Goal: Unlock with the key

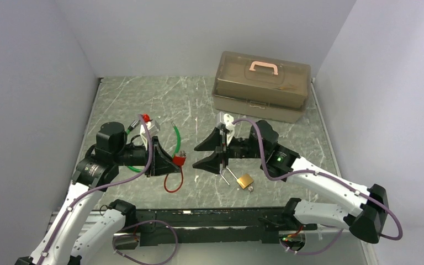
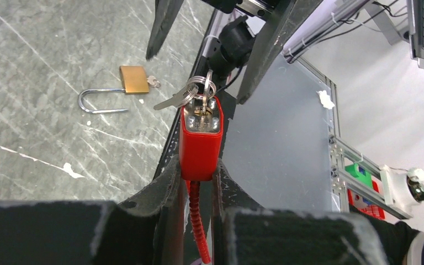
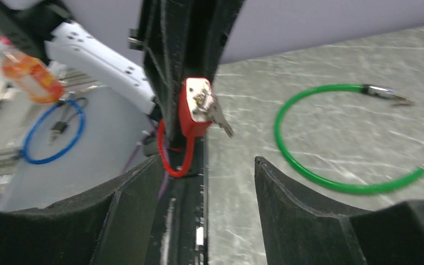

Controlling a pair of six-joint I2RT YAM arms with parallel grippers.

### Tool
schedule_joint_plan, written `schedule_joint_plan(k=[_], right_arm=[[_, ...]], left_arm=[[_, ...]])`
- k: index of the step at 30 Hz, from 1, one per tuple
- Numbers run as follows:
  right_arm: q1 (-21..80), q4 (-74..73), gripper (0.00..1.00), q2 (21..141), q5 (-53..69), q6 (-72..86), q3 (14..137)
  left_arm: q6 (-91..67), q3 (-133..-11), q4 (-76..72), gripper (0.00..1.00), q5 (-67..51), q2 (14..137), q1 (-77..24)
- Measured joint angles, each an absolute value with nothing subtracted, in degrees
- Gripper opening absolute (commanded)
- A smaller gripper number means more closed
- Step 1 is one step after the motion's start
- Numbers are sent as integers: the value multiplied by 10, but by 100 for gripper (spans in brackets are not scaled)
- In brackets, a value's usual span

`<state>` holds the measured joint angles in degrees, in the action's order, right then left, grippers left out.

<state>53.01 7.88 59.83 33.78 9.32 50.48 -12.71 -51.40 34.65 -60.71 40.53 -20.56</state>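
Grasping of the key (image 2: 201,109) is judged to be the step in hand. The left gripper (image 1: 172,160) pinches the red padlock (image 2: 200,143) by its body, at lower centre of the left wrist view, with the keyway end pointing away from the fingers. The key sits in the keyway, and a ring with a spare key dangles from it. The right gripper (image 3: 207,163) stands spread and empty, facing the lock — in the right wrist view the key lies above the gap, left of centre, not yet between the fingers.

Procedure:
1. Align the right gripper until the head of the inserted key lies between both pads, clear of the ring.
2. Close on that head only — a grip on the loose spare key turns nothing.
3. Rotate about the keyway axis.
4. Keep the left grip firm so the body does not twist along.

The brass padlock (image 1: 245,181), at lower centre of the top view, lies apart on the table; leave it.
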Motion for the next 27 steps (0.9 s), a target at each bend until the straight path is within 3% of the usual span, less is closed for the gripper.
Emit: schedule_joint_plan(k=[8, 17, 21, 27], right_arm=[[520, 242, 57, 655, 455, 204, 501], [515, 317, 52, 717, 487, 267, 501], [515, 311, 45, 720, 485, 263, 505], [515, 315, 22, 723, 484, 260, 526]], left_arm=[[-108, -514, 350, 0, -638, 422, -206], [-98, -522, 350, 0, -645, 422, -206], [-92, -524, 351, 1, -647, 421, -206], [-90, -524, 350, 5, -649, 420, -207]])
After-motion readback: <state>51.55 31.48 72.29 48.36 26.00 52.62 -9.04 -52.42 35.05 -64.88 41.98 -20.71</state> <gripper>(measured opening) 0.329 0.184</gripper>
